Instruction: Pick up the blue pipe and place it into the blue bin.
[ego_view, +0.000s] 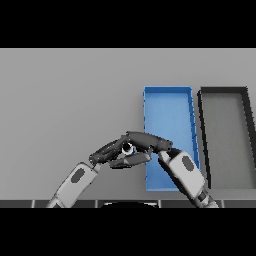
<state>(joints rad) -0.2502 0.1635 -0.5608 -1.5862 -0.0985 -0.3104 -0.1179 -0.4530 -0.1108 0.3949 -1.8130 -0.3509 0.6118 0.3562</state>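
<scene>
Blue pipe between both hands over grey table.

The bench is plain grey, without pattern. Right of centre lies a bright blue bin; at the far right a black-walled bin has a grey floor. Both arms are white and grey, the left robot hand and right robot hand dark charcoal.
</scene>
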